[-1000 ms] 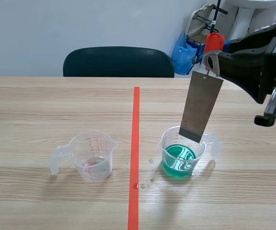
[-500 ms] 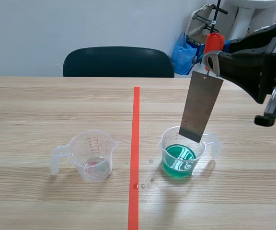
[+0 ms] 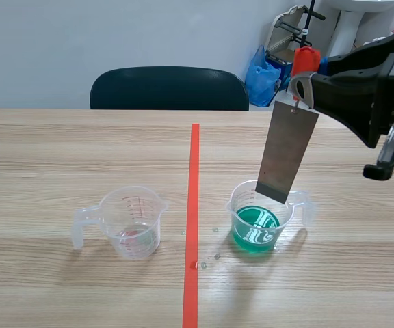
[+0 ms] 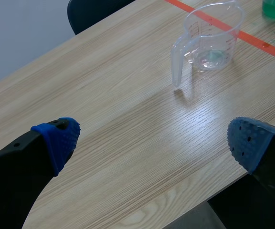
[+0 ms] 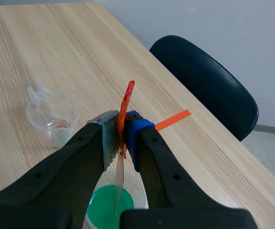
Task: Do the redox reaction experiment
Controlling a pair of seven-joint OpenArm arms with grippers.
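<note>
Metal plate hanging over the green solution, set for the dip.
The left gripper stands wide open on nothing, with the clear beaker ahead of it; past the tape line, the green beaker sits under the plate; the right gripper is clamped on the plate's orange tab; whether the plate's lower edge meets the liquid is unclear; a good dip likely goes straight down, centred and clear of the rim.
</note>
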